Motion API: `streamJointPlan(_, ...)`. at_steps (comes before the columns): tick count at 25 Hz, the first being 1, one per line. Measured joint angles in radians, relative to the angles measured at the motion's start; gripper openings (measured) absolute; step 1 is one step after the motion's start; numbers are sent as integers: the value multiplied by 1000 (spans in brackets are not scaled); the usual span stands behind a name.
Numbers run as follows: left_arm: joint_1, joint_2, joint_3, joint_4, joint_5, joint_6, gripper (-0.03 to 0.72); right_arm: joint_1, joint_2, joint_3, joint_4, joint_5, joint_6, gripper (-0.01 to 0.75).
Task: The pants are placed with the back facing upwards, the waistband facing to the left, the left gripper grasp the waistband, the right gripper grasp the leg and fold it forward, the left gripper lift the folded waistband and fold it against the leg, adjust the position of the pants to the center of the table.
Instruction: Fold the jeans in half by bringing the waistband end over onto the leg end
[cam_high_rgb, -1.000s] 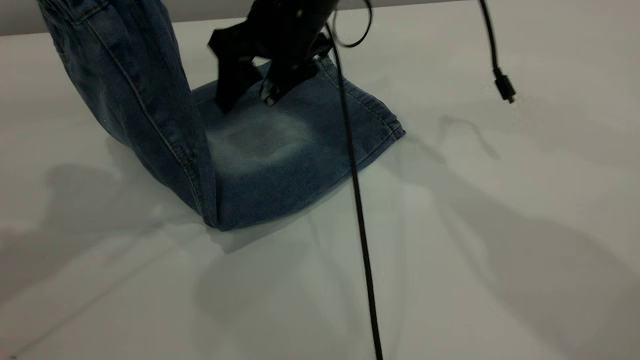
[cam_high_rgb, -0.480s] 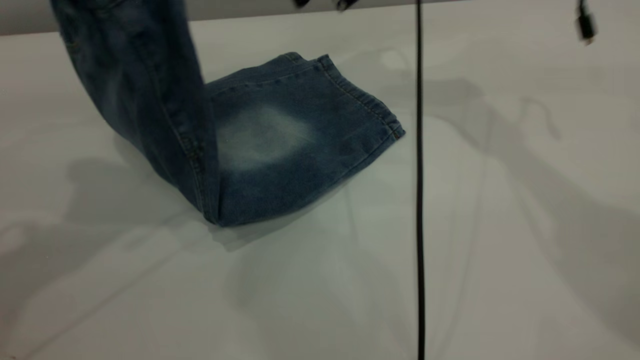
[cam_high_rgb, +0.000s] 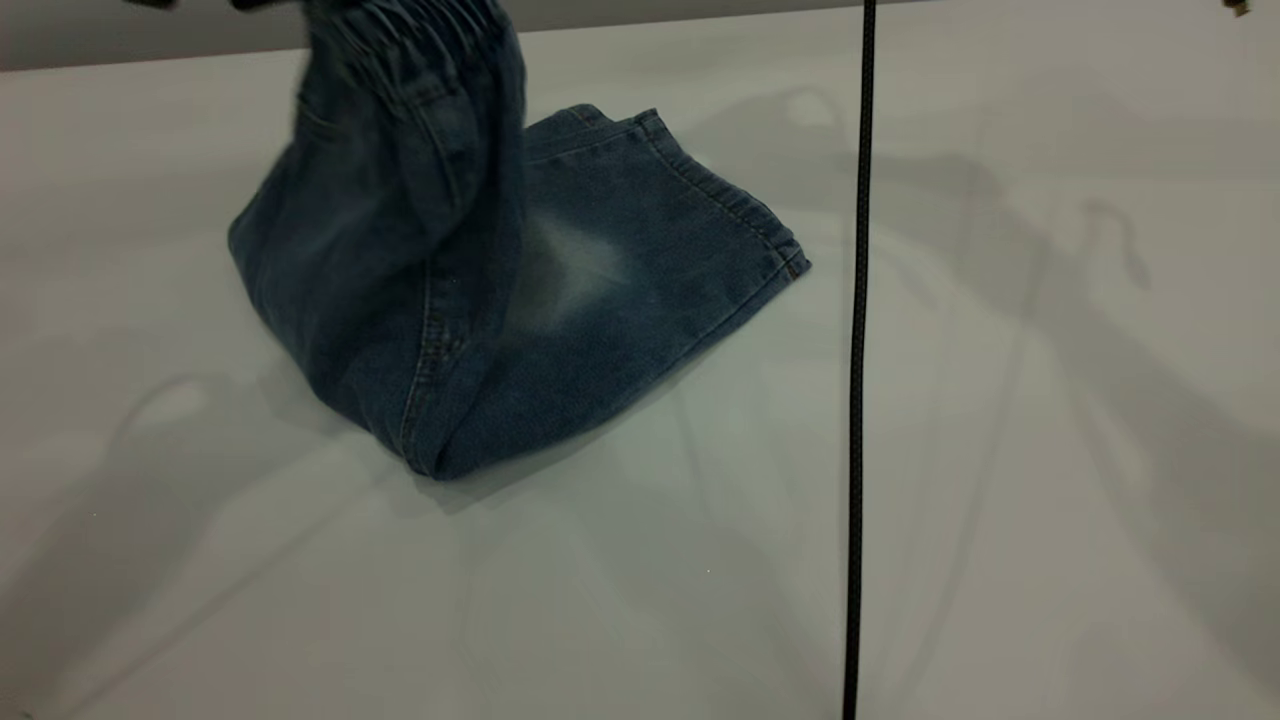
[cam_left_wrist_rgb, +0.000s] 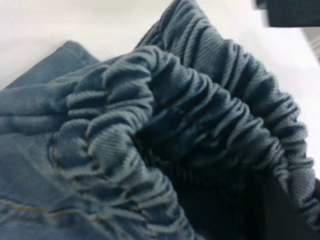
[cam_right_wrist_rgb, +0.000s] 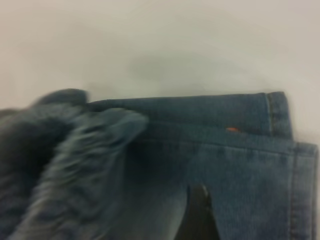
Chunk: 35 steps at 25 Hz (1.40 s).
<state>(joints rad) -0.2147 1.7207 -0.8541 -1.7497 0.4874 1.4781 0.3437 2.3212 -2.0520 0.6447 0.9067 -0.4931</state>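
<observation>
The pants (cam_high_rgb: 400, 300) are blue denim shorts folded lengthwise on the white table (cam_high_rgb: 1000, 450). Their ruched waistband (cam_high_rgb: 420, 25) hangs raised at the top of the exterior view and leans over the flat leg (cam_high_rgb: 640, 250), which shows a pale faded oval and a stitched hem. Only black slivers of the left gripper (cam_high_rgb: 262, 4) show above it, open, letting go of the waistband (cam_left_wrist_rgb: 200, 100), whose gathers fill the left wrist view. The right gripper (cam_right_wrist_rgb: 197, 217) hovers above the leg's hem (cam_right_wrist_rgb: 250, 112), holding nothing, and is out of the exterior view.
A thin black cable (cam_high_rgb: 858, 350) hangs straight down to the right of the pants. A black part (cam_left_wrist_rgb: 295, 11) shows at the far edge of the left wrist view. Bare tabletop lies on all sides of the pants.
The raised waistband has swung right and lower, over the flat leg. The right gripper lifted off the leg and left the exterior view; its cable shifted right.
</observation>
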Motion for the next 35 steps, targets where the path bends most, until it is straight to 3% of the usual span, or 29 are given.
streamJointPlan(10, -7, 224, -118, 5, 38, 2, 102, 0, 0, 0, 2, 34, 0, 477)
streamJointPlan(12, -8, 226, -118, 7, 36, 19, 131, 0, 0, 0, 1, 39, 2, 477)
streamJointPlan(14, -8, 222, -118, 5, 42, 42, 192, 0, 0, 0, 2, 47, 2, 477)
streamJointPlan(19, -8, 217, -117, 5, 57, 93, 451, 0, -21, 0, 2, 124, -13, 477)
streamJointPlan(23, -7, 184, -117, 22, 73, 91, 582, -3, -62, 0, 1, 140, -15, 477)
streamJointPlan(29, -7, 36, -116, 189, 115, 81, 583, -4, -103, 0, -90, 130, -29, 477)
streamJointPlan(35, -7, -166, -116, 402, 116, -89, 580, -4, -102, 0, -94, 120, -14, 477)
